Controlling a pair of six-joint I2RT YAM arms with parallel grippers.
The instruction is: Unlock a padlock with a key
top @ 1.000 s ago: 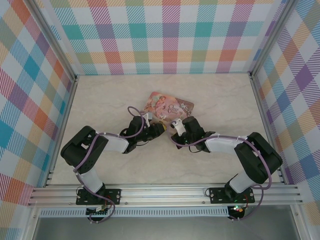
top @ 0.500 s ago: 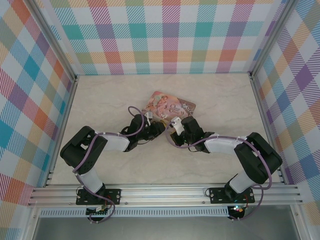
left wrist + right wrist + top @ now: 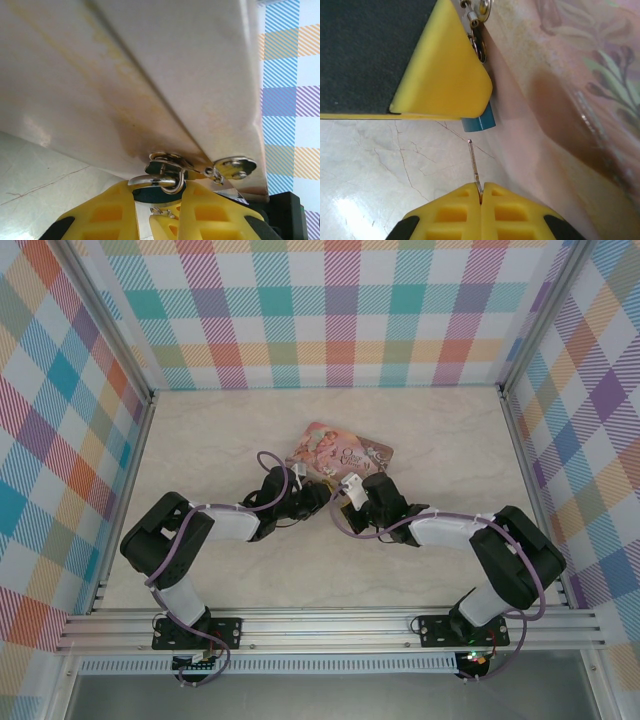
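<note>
The right claw [image 3: 481, 187] is pinched shut on the key [image 3: 474, 162]. The key is a thin, shiny metal stick. Its long side runs straight out from the claw's tips and leans a little to the left. Its free end points at the padlock [image 3: 479, 123], which sits just ahead of the claw. There is a small gap between the key's tip and the lock.

The padlock is a little blue block with a smooth, flat end, and that end faces the key. The left claw [image 3: 159, 202] is closed on the padlock, with one yellow finger [image 3: 105, 215] on each side of it. Just past that claw's tips, the lock's shiny silver loop [image 3: 142, 178] hooks through a small metal latch [image 3: 167, 162] on the tin [image 3: 200, 75].

The tin is a flat box, pink with painted flowers, lying just beyond the right claw, toward the back of the table. I cannot see inside it. The fingers are yellow plastic with little hollow squares. The table [image 3: 380, 165] under the claws is pale and glossy like stone, with thin crack lines.
</note>
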